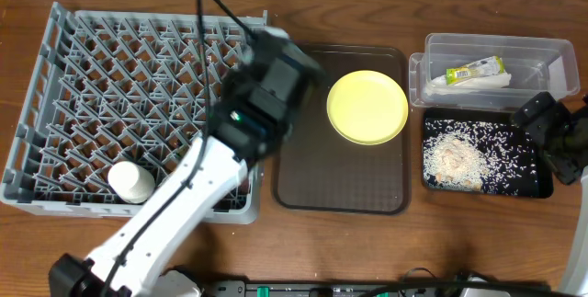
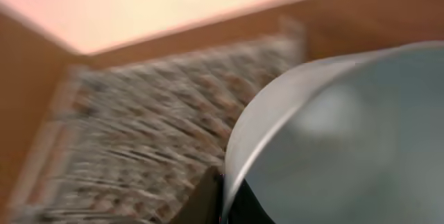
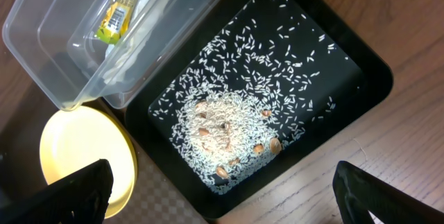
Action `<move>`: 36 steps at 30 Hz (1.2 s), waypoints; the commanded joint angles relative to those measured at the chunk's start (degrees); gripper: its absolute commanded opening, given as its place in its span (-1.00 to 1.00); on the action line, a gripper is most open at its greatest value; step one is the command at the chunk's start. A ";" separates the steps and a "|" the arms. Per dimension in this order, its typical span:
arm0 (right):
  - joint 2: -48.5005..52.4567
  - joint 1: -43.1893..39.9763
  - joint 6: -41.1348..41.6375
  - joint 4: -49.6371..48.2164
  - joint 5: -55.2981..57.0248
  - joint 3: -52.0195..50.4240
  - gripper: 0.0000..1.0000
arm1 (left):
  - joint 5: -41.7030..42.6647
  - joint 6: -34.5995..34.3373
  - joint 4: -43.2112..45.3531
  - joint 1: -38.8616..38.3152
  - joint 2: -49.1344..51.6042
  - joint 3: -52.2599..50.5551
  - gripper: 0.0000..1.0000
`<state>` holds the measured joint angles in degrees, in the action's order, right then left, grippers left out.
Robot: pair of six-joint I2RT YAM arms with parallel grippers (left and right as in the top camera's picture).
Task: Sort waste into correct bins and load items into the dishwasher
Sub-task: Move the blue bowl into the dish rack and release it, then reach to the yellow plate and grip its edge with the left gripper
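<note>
My left gripper is shut on the rim of a pale bluish bowl, held above the grey dish rack, which shows blurred in the left wrist view. From overhead the left wrist hides the bowl. A white cup lies at the middle of the rack's near edge. The yellow plate rests on the brown tray. The clear tub holds a green-and-yellow wrapper and a white napkin. Rice lies in the black tray. My right gripper hangs open over that tray's right end.
The clear tub and the black tray stand one behind the other at the right, touching the brown tray's right side. The plate shows at the lower left of the right wrist view. Bare wooden table lies in front.
</note>
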<state>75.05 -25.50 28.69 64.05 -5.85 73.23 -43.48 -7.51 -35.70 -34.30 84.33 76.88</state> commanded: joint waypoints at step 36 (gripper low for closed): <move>-0.68 -0.37 -0.24 0.02 -0.20 0.09 0.99 | -23.47 31.58 33.00 9.31 28.81 0.44 -0.85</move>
<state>75.02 -25.50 28.69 64.03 -5.85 73.10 -66.35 24.29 -1.93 -24.29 112.18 76.86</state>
